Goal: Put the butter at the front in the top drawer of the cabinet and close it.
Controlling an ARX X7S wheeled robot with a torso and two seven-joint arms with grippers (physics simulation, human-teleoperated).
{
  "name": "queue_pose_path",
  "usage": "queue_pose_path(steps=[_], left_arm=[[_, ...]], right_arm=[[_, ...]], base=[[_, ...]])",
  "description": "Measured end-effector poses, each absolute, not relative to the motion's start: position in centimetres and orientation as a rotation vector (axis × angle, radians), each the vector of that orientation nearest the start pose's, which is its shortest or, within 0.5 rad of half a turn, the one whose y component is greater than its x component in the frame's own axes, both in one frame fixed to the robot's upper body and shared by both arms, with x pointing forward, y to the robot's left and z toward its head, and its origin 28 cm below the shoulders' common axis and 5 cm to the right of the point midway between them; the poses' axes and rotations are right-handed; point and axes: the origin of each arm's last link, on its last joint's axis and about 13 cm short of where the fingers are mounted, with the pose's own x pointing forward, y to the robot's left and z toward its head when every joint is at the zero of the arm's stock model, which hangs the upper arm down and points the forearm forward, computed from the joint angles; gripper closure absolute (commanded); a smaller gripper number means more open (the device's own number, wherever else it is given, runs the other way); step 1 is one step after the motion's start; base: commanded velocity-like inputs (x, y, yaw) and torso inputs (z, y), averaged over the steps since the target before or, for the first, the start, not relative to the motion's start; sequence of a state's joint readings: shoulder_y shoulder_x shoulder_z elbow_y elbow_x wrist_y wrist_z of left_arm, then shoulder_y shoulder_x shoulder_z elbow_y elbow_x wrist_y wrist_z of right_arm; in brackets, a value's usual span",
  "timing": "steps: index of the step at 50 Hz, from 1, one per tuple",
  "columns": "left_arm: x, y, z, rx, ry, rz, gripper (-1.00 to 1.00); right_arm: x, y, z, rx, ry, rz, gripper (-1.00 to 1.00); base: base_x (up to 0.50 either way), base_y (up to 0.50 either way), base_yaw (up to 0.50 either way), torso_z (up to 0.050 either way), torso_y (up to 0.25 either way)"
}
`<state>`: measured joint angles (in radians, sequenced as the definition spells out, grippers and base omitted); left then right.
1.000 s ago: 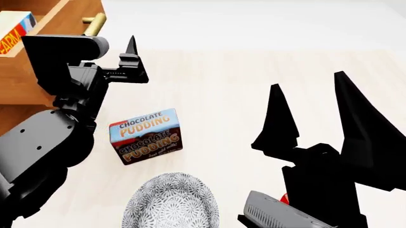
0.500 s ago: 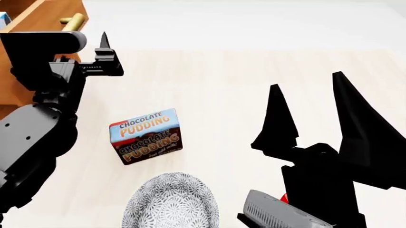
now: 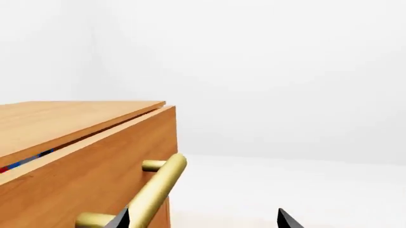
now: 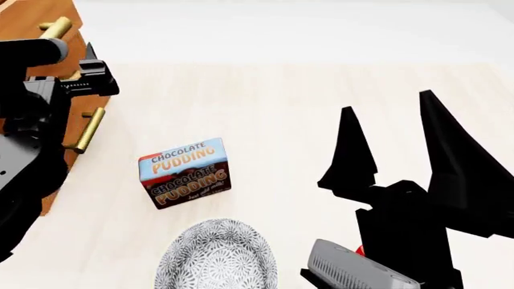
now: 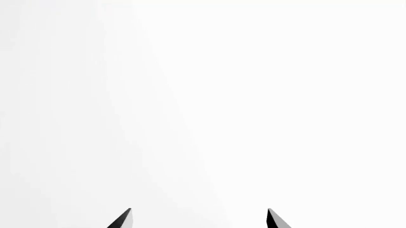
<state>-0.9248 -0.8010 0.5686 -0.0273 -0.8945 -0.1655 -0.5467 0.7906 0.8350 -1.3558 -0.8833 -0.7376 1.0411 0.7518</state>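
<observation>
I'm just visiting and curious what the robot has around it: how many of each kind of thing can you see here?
Wooden cabinet: 1
Brass bar handles: 3
Chocolate pudding box: 1
Patterned bowl: 1
Robot grippers, left gripper, right gripper: 2
Total: 8

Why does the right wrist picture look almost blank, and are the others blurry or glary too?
Right wrist view: it faces plain white background; only the right gripper tips show, sharp. Left wrist view: crisp, with a soft sheen on the brass handle of the top drawer. Head view: even light, faint shadows, the pudding box lettering readable.
</observation>
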Motion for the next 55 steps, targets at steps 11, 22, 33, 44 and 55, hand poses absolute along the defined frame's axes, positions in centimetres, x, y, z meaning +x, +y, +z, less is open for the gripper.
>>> queue_pose_path(steps=[11, 22, 33, 44, 55], left_arm=[[31.6, 32.3, 23.2, 0.030, -0.295, 0.276, -1.00], [31.1, 33.3, 23.0, 0.032, -0.282, 0.324, -1.00], [30.9, 33.7, 23.1, 0.028, -0.284, 0.356, -1.00], [30.8, 33.6, 23.1, 0.013, -0.296, 0.377, -1.00], [30.6, 34.0, 23.1, 0.006, -0.300, 0.397, -1.00]], right_arm=[[19.8, -11.3, 19.4, -1.168, -0.980, -0.359, -1.00], [19.8, -11.3, 19.5, -1.169, -0.981, -0.359, -1.00], [19.7, -11.3, 19.5, -1.170, -0.979, -0.360, -1.00], [19.7, -11.3, 19.5, -1.172, -0.979, -0.359, -1.00], [19.6, -11.3, 19.5, -1.173, -0.979, -0.360, -1.00]], base=[[0.00, 0.00, 0.00, 0.000, 0.000], [0.00, 0.00, 0.00, 0.000, 0.000], [0.00, 0.00, 0.00, 0.000, 0.000], [0.00, 0.00, 0.00, 0.000, 0.000], [0.00, 0.00, 0.00, 0.000, 0.000]])
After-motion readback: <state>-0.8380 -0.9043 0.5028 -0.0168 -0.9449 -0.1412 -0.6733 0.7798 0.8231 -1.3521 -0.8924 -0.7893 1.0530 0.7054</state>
